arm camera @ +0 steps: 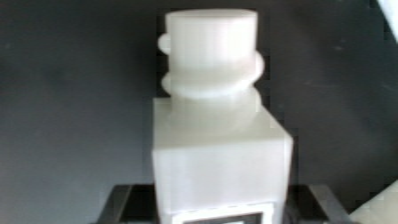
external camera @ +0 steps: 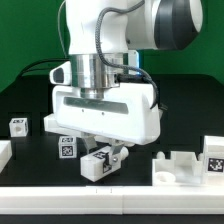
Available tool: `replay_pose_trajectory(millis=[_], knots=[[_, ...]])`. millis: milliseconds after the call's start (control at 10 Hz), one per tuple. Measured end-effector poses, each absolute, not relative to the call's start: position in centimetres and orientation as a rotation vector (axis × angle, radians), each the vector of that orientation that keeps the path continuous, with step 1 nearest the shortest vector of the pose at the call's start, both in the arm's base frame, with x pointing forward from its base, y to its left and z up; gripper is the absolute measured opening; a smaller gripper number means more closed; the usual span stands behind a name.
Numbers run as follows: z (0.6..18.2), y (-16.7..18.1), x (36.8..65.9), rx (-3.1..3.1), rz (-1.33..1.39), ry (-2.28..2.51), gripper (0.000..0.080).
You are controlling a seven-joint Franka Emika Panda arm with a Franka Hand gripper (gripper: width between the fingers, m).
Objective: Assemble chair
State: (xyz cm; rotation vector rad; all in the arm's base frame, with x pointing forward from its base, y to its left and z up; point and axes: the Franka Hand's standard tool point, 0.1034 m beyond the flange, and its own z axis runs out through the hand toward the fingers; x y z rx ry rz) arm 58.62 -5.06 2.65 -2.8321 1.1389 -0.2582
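My gripper (external camera: 101, 150) is shut on a white blocky chair piece (external camera: 96, 166) with a black-and-white tag, holding it low over the black table near the front edge. In the wrist view the same piece (arm camera: 221, 130) is a square block that ends in a rounded peg, with its tag between my gripper (arm camera: 222, 208). A dark finger (arm camera: 132, 200) presses on each side of it. Other chair parts lie around: a small tagged cube (external camera: 18, 126), a flat tagged slab (external camera: 58, 124) and a blocky white part (external camera: 178, 166).
A tagged white piece (external camera: 212, 157) stands at the exterior view's right edge, and another white piece (external camera: 4, 152) at the left edge. A white rim (external camera: 110, 192) runs along the table's front. A green wall (external camera: 25, 40) is behind.
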Motion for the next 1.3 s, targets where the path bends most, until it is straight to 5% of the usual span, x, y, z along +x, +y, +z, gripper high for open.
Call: replay_pose_trajectory(millis=[400, 700, 1300], knots=[[2.7, -4.8, 57.6, -2.947, -0.265, 0.829, 0.0281], [2.5, -1.5, 54.8, -2.945, -0.297, 0.854, 0.0281], [1.8, -2.2, 54.2, -2.967, -0.335, 0.837, 0.0281]])
